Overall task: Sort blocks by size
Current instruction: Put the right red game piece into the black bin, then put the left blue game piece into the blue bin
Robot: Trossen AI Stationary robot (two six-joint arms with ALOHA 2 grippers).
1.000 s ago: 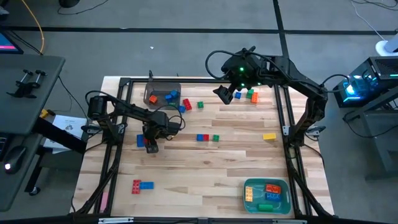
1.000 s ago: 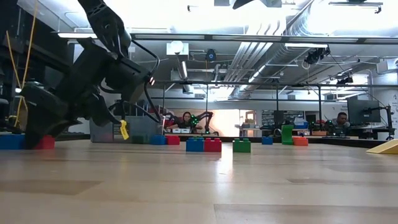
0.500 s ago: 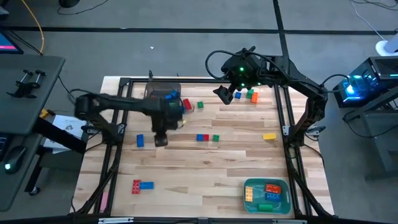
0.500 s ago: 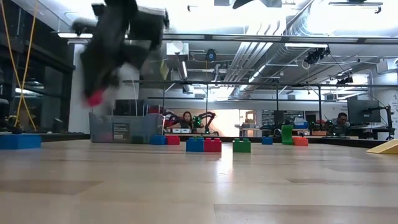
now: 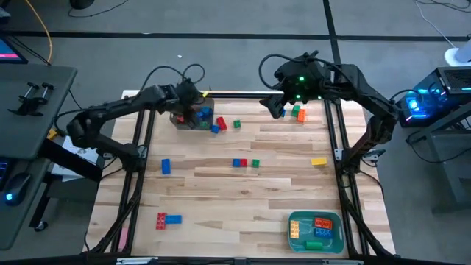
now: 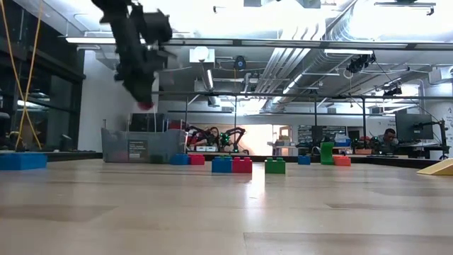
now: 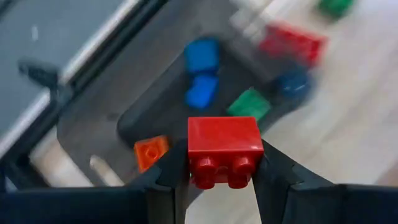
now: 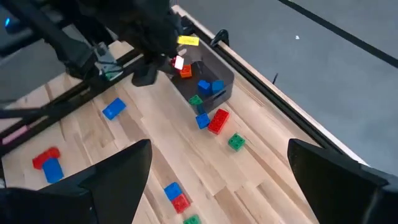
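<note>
The left end effector (image 7: 221,177) grips a short red block (image 7: 225,151) between its fingers and hovers over the grey bin (image 5: 181,117) at the upper left of the high view. The bin already holds blue, green and orange blocks — so this looks like the drop-off step for small pieces. The next move likely calls for opening over the bin's middle, clear of its rim. The right end effector (image 5: 276,109) waits at the upper centre, fingers spread wide and empty, above the counter (image 5: 243,199). More blocks lie scattered there — others fill the teal bin (image 5: 337,237) at lower right.
</note>
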